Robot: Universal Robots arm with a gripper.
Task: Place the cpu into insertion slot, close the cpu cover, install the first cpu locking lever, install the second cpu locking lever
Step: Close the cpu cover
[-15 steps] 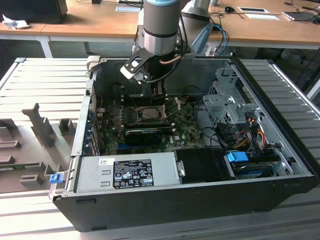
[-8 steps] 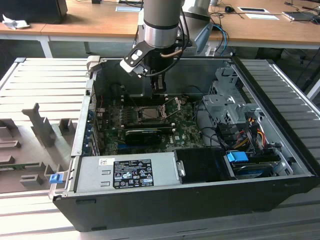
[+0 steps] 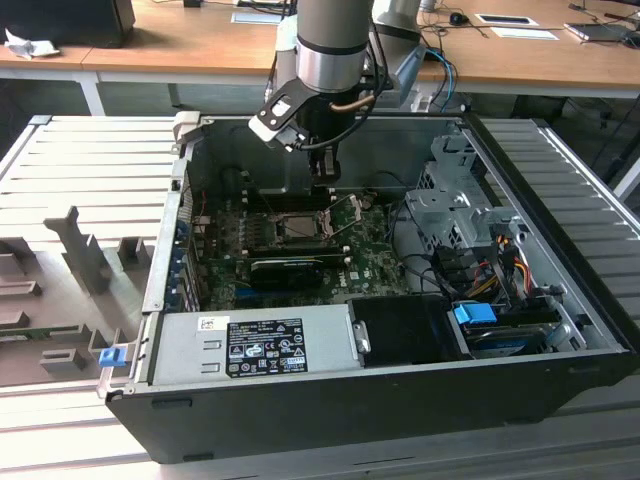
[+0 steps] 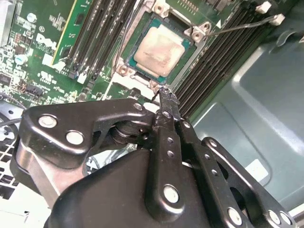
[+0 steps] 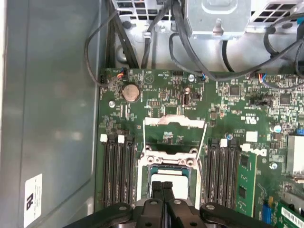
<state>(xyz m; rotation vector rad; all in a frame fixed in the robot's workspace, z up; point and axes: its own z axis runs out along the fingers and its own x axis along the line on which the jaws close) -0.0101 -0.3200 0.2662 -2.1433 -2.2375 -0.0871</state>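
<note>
Centrally in the exterior view, the dark, black-rimmed square insertion slot sits on the green motherboard. The second wrist view shows the flat grey-silver square cpu seated inside it. Just right and above, the black claw hovers, pinched closed and empty.

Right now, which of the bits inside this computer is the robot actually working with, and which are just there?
In the job:
gripper, shut
cpu, seated in the insertion slot
cpu cover, open
a locking lever, unlatched

Just there:
coin battery
memory slots
power supply
cables
</note>
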